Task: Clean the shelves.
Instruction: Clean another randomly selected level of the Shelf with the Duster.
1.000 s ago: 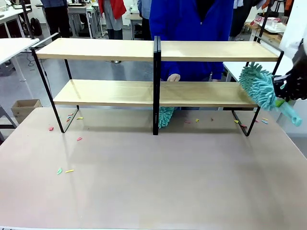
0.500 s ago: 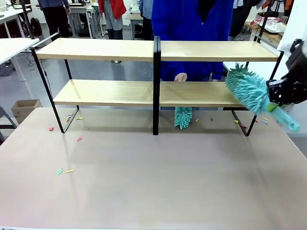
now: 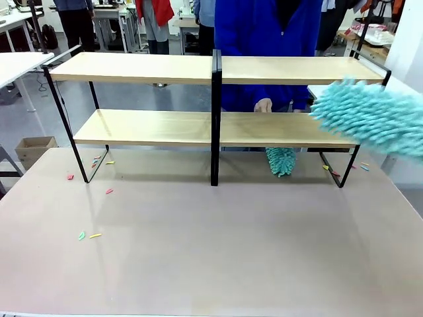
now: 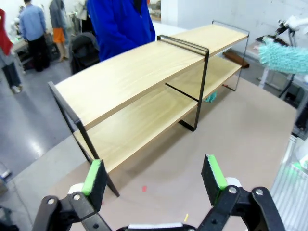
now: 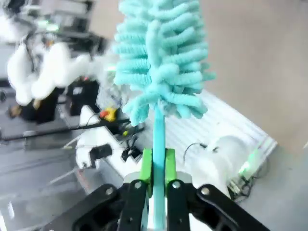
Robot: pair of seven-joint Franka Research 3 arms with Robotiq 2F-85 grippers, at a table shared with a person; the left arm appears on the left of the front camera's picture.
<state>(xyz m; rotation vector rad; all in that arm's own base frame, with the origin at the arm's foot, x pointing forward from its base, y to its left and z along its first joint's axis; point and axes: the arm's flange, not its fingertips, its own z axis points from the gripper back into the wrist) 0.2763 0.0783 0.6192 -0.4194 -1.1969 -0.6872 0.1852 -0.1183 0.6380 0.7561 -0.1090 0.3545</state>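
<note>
Shelves (image 3: 158, 127): two pale boards in black-framed rack, far half of worktop (image 3: 211, 244); we see both boards bare. Our right fingers (image 5: 155, 166) clenched on handle of teal duster (image 3: 373, 115), head poised off rack's right end, apart from boards. Left fingers (image 4: 154, 177) released, holding nothing. Person's hand (image 3: 263, 105) runs second duster (image 3: 281, 160) below lower board. Coloured scraps (image 3: 92, 234) on worktop. We judge wiping unfinished.

Lower edge of the left wrist view: the left gripper (image 4: 155, 177) has black linked fingers with bright green pads (image 4: 95, 177) and silver pivot screws. The right gripper (image 5: 156, 166) matches: black links, green pads. At the top centre of the front view, the person (image 3: 268, 30) wears a blue jacket.
</note>
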